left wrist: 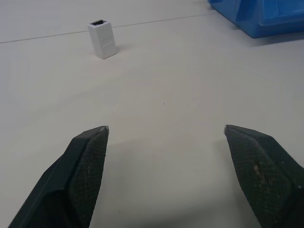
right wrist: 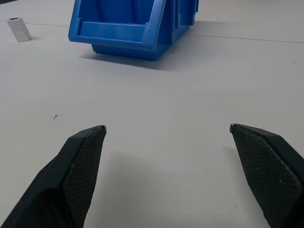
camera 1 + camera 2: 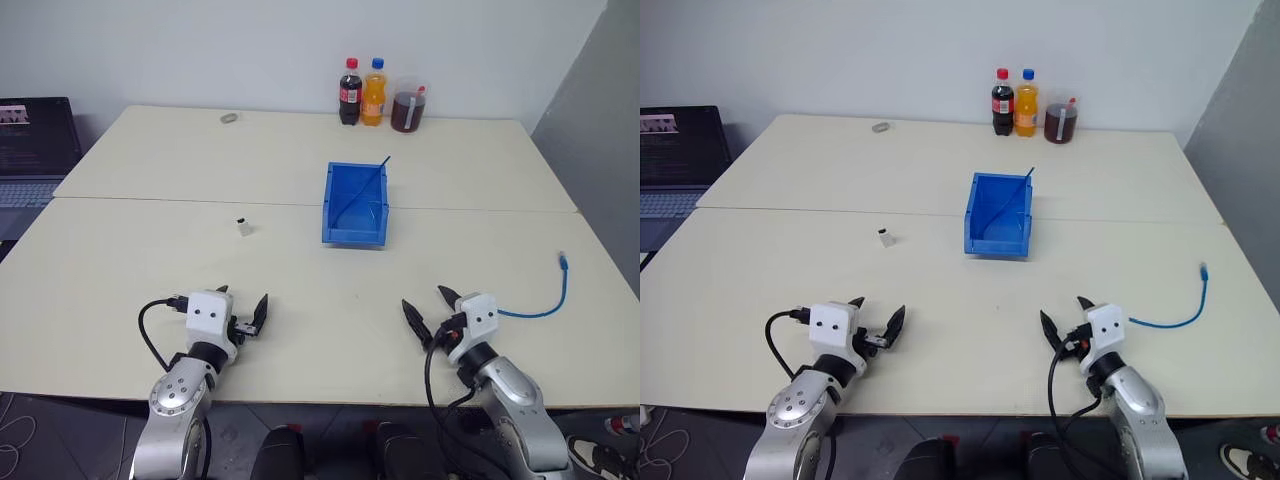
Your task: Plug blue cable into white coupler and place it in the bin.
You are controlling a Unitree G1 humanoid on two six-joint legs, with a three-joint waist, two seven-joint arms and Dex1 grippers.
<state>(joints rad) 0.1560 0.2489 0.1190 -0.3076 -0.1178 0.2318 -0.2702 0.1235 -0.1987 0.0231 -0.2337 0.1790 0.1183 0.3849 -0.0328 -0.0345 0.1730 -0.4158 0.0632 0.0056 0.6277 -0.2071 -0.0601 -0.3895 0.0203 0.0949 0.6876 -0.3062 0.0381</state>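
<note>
The blue cable (image 3: 545,303) lies curved on the table at the right, its plug end (image 3: 562,260) pointing away from me. Left of centre, the small white coupler (image 3: 243,227) stands upright, dark opening up (image 1: 103,39). The blue bin (image 3: 354,236) sits mid-table, its low front lip facing me (image 2: 114,33). My left gripper (image 3: 242,302) hovers open near the front edge, well short of the coupler, nothing between its fingers (image 1: 90,156). My right gripper (image 3: 430,306) is open too, left of the cable's near end and in front of the bin.
A thin dark-blue strand (image 3: 372,178) leans out of the bin's far right corner. Two bottles (image 3: 361,92) and a jar (image 3: 408,108) stand at the table's far edge, with a small ring (image 3: 230,118) to their left. A laptop (image 3: 35,150) sits off the left side.
</note>
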